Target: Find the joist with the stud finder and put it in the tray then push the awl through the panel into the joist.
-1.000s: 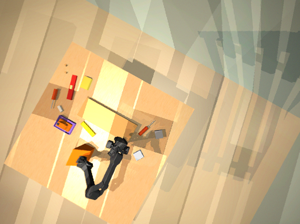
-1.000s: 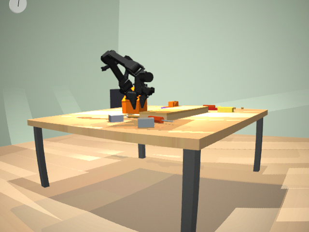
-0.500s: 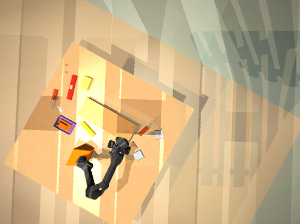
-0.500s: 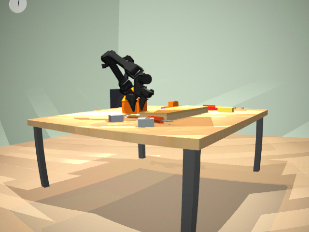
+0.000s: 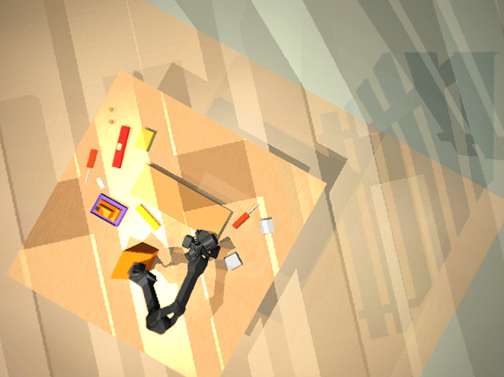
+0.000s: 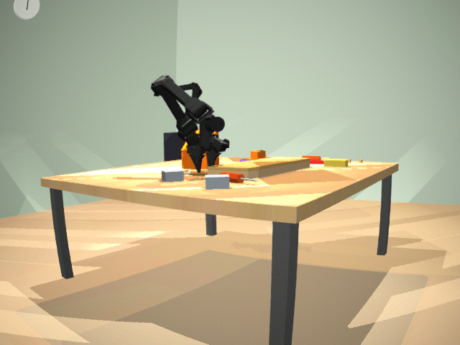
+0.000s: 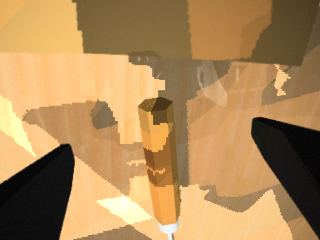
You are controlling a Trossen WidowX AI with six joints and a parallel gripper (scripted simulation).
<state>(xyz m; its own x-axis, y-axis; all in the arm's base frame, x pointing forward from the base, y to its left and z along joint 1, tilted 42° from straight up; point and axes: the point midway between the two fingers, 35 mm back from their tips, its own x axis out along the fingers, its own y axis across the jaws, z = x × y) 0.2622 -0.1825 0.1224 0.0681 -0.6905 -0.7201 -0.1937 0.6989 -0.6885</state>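
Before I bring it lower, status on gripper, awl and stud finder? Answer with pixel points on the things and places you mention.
Gripper (image 6: 205,169) (image 7: 164,139) open, nothing held. Awl (image 7: 159,165) lying on the table between the spread fingers, ungrasped. Stud finder (image 5: 109,209) (image 6: 257,154) in the purple tray (image 5: 118,222). Nothing seen blocking the awl.

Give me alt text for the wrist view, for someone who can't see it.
An open end effector is poised around an awl with a wooden handle, its black fingers well apart on either side, touching nothing. The awl lies on a light wood table, metal end toward the bottom edge; the floor panel crosses the top.
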